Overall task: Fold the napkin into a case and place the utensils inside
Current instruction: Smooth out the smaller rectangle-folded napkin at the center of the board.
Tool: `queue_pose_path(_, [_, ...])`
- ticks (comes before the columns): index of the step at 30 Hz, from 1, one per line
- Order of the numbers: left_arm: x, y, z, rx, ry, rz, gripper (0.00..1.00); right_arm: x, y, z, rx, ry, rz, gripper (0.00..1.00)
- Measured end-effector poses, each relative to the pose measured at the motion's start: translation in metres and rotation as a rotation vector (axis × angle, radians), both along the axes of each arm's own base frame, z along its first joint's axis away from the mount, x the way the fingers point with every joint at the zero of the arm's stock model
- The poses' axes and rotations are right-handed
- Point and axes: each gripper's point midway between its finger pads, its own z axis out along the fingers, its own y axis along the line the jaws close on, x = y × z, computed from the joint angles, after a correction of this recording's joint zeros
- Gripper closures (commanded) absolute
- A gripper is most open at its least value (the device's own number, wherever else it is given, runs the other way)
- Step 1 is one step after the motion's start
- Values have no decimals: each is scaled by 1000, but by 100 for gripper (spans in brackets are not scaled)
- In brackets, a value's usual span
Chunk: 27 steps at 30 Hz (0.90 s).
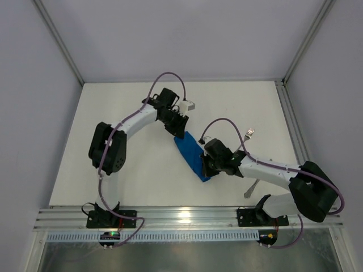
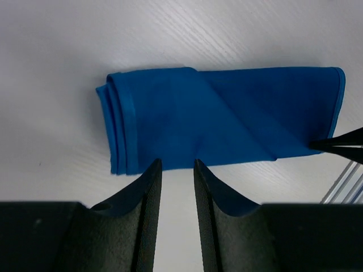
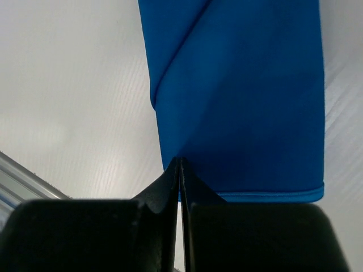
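A: Which step is in hand?

B: The folding is judged done. On the left, the left gripper [image 2: 177,165] is held with its fingers a little spread at the long edge of the napkin [image 1: 191,156], and nothing is pinched by it. The napkin is laid mid-table [image 1: 113,141] as a narrow flat case [image 2: 227,119], slanted between the two grippers.

A: And further right?

B: The right gripper [image 3: 180,161] is pressed together at the case's hemmed end. Whether a layer is caught there cannot be told.

A: Is anything held in the case?

B: Nothing is seen in it. The fork [image 1: 248,134] and a second utensil [image 1: 251,190] are laid on the table to the right, partly hidden by the right arm.

A: What is called for next?

B: An opening is probably needed. One layer has to be lifted at that end while the rest is pinned down, so that the fork can be slid in.
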Motion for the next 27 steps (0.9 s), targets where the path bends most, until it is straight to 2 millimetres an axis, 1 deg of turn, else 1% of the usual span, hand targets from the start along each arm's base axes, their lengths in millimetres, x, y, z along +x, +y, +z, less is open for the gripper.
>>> queue_pose_path(2, [-5, -15, -18, 17, 21, -29, 70, -7, 0, -14, 16, 29, 1, 96])
queue_pose_path(4, [-10, -23, -34, 36, 50, -45, 70, -13, -4, -28, 12, 60, -6, 96])
queue_pose_path(5, [-12, -26, -43, 46, 65, -49, 70, -13, -2, -30, 28, 73, -12, 96])
queue_pose_path(6, [-13, -26, -52, 61, 81, -48, 70, -9, -1, -29, 39, 64, -21, 96])
queue_pose_path(8, [-13, -21, -68, 97, 102, -39, 70, -4, 2, -30, 59, 62, -29, 96])
queue_pose_path(9, [-13, -20, -70, 100, 108, -36, 70, -3, 3, -30, 64, 61, -31, 96])
queue_pose_path(15, [-9, -14, -71, 115, 80, -34, 71, 5, 4, -28, 61, 46, -23, 96])
queue_pose_path(16, [-10, -13, -70, 116, 73, -36, 70, 6, 2, -27, 50, 45, -23, 91])
queue_pose_path(18, [-12, -10, -69, 122, 66, -37, 70, 12, -1, -21, 31, 36, -32, 89])
queue_pose_path(19, [-14, -8, -68, 127, 64, -35, 69, 17, -1, -15, 22, 19, -39, 87])
queue_pose_path(20, [-16, -6, -67, 130, 63, -34, 69, 24, -2, -7, 17, -6, -47, 75])
queue_pose_path(21, [-16, -5, -65, 131, 58, -32, 68, 31, -2, 2, 13, -32, -61, 67])
queue_pose_path(22, [-16, -5, -61, 128, 50, -31, 66, 40, -4, 16, 14, -74, -81, 59])
queue_pose_path(23, [-15, -5, -56, 121, 40, -30, 66, 50, -6, 33, 23, -122, -104, 42])
queue_pose_path(25, [-13, -7, -42, 103, 11, -28, 63, 71, -14, 73, 58, -222, -174, 33])
queue_pose_path(26, [-12, -8, -33, 92, -5, -27, 62, 82, -21, 93, 76, -272, -218, 27])
queue_pose_path(27, [-10, -9, -22, 78, -27, -26, 60, 92, -33, 111, 93, -312, -279, 24])
